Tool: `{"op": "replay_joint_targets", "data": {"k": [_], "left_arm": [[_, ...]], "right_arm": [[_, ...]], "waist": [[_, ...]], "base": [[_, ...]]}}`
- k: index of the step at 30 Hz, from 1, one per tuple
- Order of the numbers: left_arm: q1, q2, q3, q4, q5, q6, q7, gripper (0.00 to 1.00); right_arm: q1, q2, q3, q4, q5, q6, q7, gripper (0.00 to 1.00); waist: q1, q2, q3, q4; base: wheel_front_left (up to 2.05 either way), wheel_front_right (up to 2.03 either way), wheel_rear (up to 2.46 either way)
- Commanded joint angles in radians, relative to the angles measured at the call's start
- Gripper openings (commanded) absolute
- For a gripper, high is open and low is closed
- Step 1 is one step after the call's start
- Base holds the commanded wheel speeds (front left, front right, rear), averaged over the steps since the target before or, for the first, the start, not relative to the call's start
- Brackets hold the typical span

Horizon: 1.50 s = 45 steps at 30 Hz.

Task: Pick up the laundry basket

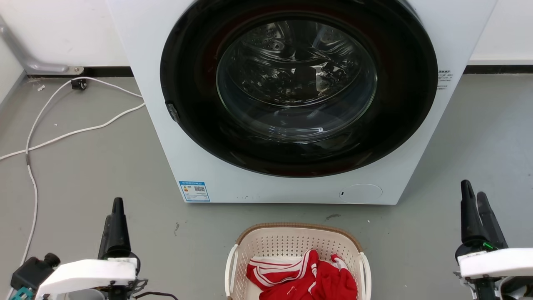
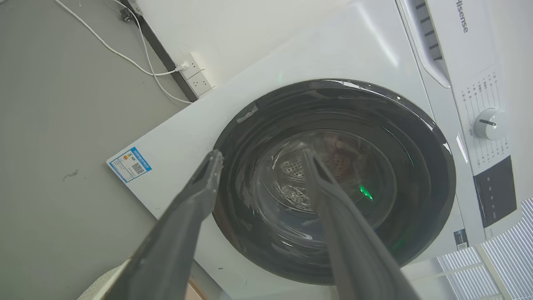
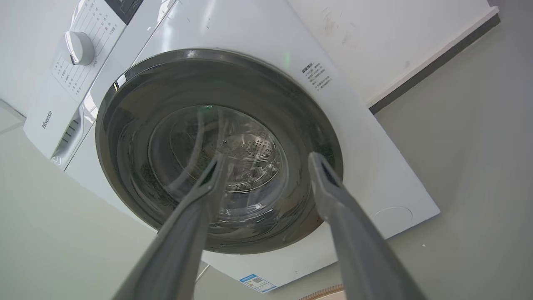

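The laundry basket sits on the grey floor just in front of the washing machine, centred under its round door, with a red white-striped garment heaped inside. The left hand hangs in front of the machine's left corner and the right hand in front of its right corner. Both are well apart from the basket, and in the wrist views each hand's fingers are spread with nothing between them. Nothing has been gripped yet, so the whole approach lies ahead.

Several things could go wrong.
- **The grips are slim.** The two white side handles are thin loops close against the basket wall. A long finger that comes in slightly off may slide past a handle or poke into the perforations instead.
- **The basket looks light.** If one hand touches first, it will probably skate across the smooth floor, perhaps into the machine's front panel.
- **The lift could be uneven.** One side rising before the other would tilt the basket and could tip the garment out.
- **Part of the basket is hidden.** The side farthest from the machine is cut off in the head view, so its full outline cannot be judged.
- **There is a cable nearby.** A white cable trails on the floor off the machine's left side, and a wide swing of the left arm could catch it.
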Motion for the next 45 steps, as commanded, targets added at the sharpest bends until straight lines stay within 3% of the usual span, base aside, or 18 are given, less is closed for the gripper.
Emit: {"op": "replay_joint_targets", "data": {"k": [1,7,12,19,27,45], "left_arm": [[0.0,0.003,-0.014,-0.039,0.059,0.006,-0.01,1.0],[0.017,0.003,-0.094,-0.09,0.239,-0.009,-0.029,1.0],[0.026,0.003,-0.128,-0.096,0.295,-0.007,-0.041,1.0],[0.04,0.003,-0.185,-0.103,0.466,-0.05,-0.061,1.0],[0.051,0.008,-0.246,-0.107,0.64,-0.035,-0.082,1.0],[0.071,0.063,-0.374,-0.088,0.833,0.059,-0.125,1.0]], "right_arm": [[-0.001,-0.004,0.005,-0.031,-0.055,0.0,-0.012,1.0],[0.013,-0.004,0.022,-0.069,-0.18,0.0,-0.031,1.0],[0.025,-0.004,0.029,-0.078,-0.249,0.0,-0.043,1.0],[0.046,-0.004,0.042,-0.078,-0.357,0.0,-0.063,1.0],[0.065,-0.004,0.036,-0.066,-0.455,0.0,-0.084,1.0],[0.101,-0.005,0.049,-0.028,-0.619,0.0,-0.127,1.0]], "waist": [[0.0,0.0,0.0,0.0],[0.0,0.0,0.001,-0.002],[0.0,0.0,0.001,-0.002],[0.0,0.0,0.0,-0.004],[0.0,0.0,-0.001,-0.007],[0.0,0.0,-0.009,-0.014]], "base": [[0.0,0.0,0.0],[0.0,0.0,0.0],[0.0,0.0,0.0],[0.0,0.0,0.0],[0.0,0.0,0.0],[0.0,0.0,0.0]]}}
